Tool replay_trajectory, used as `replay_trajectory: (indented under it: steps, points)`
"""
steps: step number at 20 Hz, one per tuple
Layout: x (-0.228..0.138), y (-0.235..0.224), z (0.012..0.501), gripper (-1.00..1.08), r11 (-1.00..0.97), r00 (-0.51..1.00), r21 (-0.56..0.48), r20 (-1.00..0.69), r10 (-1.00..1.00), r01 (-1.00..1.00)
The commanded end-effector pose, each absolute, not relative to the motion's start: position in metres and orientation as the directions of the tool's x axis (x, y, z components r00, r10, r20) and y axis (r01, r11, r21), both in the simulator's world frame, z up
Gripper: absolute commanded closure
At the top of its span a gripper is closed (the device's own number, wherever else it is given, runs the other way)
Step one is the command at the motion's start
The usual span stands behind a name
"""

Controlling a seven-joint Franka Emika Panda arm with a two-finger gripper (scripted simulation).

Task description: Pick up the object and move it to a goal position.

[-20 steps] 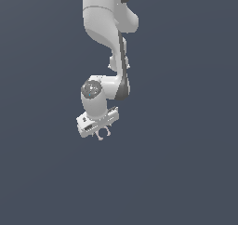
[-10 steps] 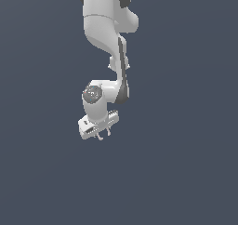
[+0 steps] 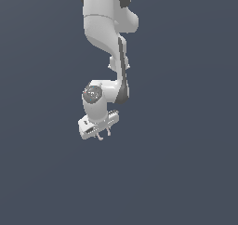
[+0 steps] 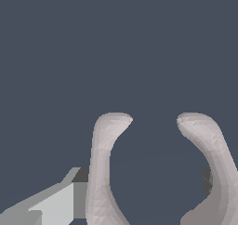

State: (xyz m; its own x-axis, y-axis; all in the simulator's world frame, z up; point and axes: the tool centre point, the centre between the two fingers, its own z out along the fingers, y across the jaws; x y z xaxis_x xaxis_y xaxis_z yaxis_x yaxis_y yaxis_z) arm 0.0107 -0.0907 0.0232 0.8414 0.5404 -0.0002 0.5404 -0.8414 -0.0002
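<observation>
The gripper [image 3: 104,135] clasps the ring [image 4: 158,173], its pale arms curving out past one finger [image 4: 51,205] in the wrist view. Risk: the hold looks slight; a quick swing toward the goal could slip the ring free.

White Panda arm [image 3: 104,29] is hanging down from top edge of frame against plain dark grey-blue backdrop [image 3: 186,149]. Upper links are running downward, w/ dark seam showing along forearm. Wrist joint is showing a round grey cap facing camera. Gripper [image 3: 103,135] is pointing downward, tilted toward exterior view's left. Two short arms of held object are poking out below hand body, close together; gap btwn them too small to judge. A tiny pale bit at fingertips, can't tell what.
</observation>
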Motion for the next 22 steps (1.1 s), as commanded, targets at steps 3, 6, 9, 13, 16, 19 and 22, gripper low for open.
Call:
replay_trajectory:
  steps: [3, 6, 9, 13, 16, 19, 22]
  points:
    - [0.011, -0.091, 0.03, 1.08, -0.842, 0.842, 0.0, 0.0, 0.54, 0.54]
    - [0.011, -0.09, 0.042, 1.08, -0.842, 0.842, 0.0, 0.0, 0.54, 0.54]
    - [0.012, -0.089, 0.06, 1.08, -0.842, 0.842, 0.0, 0.0, 0.54, 0.54]
    - [0.013, -0.088, 0.094, 1.08, -0.842, 0.842, 0.0, 0.0, 0.54, 0.54]
    - [0.015, -0.086, 0.124, 1.08, -0.841, 0.841, 0.0, 0.0, 0.541, 0.541]
    - [0.016, -0.084, 0.159, 1.08, -0.841, 0.841, 0.0, 0.0, 0.541, 0.541]
    - [0.018, -0.083, 0.196, 1.08, -0.841, 0.841, 0.0, 0.0, 0.541, 0.541]
